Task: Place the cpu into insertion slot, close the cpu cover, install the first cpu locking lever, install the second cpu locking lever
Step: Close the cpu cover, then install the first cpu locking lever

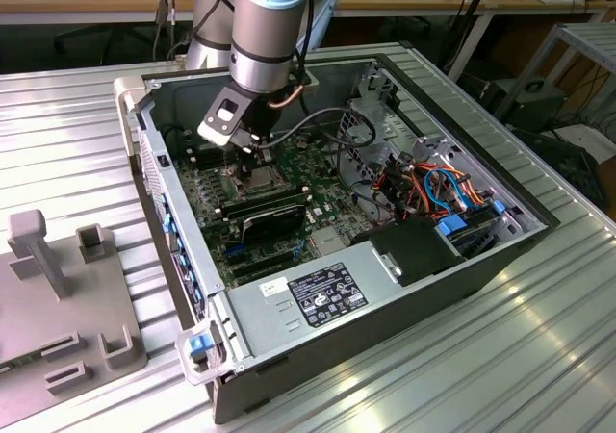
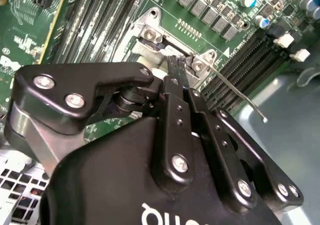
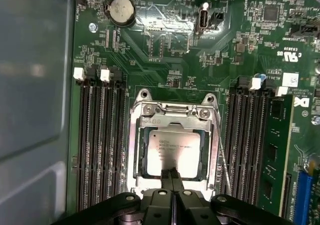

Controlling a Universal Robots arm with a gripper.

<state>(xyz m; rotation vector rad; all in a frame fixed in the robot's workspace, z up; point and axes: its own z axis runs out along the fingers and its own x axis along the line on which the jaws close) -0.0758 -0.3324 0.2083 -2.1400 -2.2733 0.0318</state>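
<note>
Gripper (image 3: 173, 173), closed, above cpu (image 3: 172, 147); cover (image 3: 172, 120) dwn

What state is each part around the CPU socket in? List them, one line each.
square silver-rimmed insertion slot: holds the chip.
small flat square silver-beige cpu: seated flat in the slot.
thin silver metal cpu cover: down over the chip's edges.
thin silver wire lever: free end sticking out from the slot's corner.
black gripper: shut, tips at the cover's edge.
</note>
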